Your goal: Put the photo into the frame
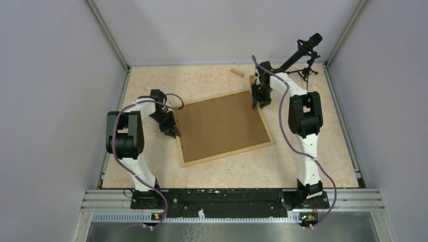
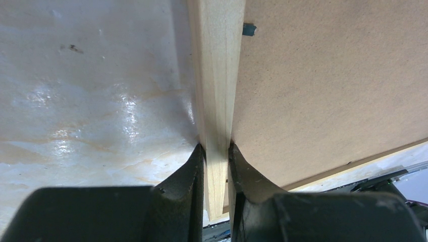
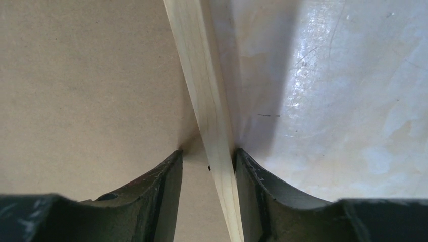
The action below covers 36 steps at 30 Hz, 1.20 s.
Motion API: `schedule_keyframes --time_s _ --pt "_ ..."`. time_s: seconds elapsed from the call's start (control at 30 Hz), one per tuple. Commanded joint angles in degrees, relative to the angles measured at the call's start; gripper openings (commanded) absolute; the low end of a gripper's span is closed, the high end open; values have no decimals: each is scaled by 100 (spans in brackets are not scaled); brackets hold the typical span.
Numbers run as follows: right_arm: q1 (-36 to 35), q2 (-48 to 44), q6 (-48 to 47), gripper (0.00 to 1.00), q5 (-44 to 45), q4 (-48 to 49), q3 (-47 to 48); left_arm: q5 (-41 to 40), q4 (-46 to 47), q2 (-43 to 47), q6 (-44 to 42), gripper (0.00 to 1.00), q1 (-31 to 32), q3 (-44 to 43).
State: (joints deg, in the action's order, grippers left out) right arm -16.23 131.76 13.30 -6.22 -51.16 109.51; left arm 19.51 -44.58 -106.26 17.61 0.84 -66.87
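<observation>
Worry is the frame (image 1: 222, 126) twisting: left fingers (image 2: 188, 176) pinch one rail tight, right fingers (image 3: 162, 186) only sit loose around the opposite rail, so a lift could go lopsided.

frame (image 2: 217, 75): rails are seen in pale cream wood with fine grain, back in plain matt brown | desk (image 1: 227, 174): pale beige is marbled with light orange, white glare is noted | left gripper (image 2: 216, 148), right gripper (image 3: 208, 154): black | arms (image 1: 305, 151): white, joints black | cables (image 1: 281, 121): purple | block (image 1: 237, 72): light tan
</observation>
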Motion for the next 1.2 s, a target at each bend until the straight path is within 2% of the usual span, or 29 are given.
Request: schedule_keyframes --time_s 0.0,0.13,0.33,0.5,0.63,1.17 --pt "-114 403 19 45 -898 374 -468 -97 1184 -308 -29 5 94 223" --pt "77 -331 23 48 -676 416 -506 -116 1179 -293 -38 5 99 219" --pt "508 -1172 -220 32 -245 844 -934 -103 1181 -312 -30 5 93 210" --pt "568 -962 -406 27 -581 701 -809 -94 1180 -324 -35 5 100 211" --pt "600 -969 -317 31 -917 858 -866 -113 1171 -333 -38 5 96 232" --pt "577 -630 -400 26 -750 820 -961 -38 1193 -389 -37 5 92 201"
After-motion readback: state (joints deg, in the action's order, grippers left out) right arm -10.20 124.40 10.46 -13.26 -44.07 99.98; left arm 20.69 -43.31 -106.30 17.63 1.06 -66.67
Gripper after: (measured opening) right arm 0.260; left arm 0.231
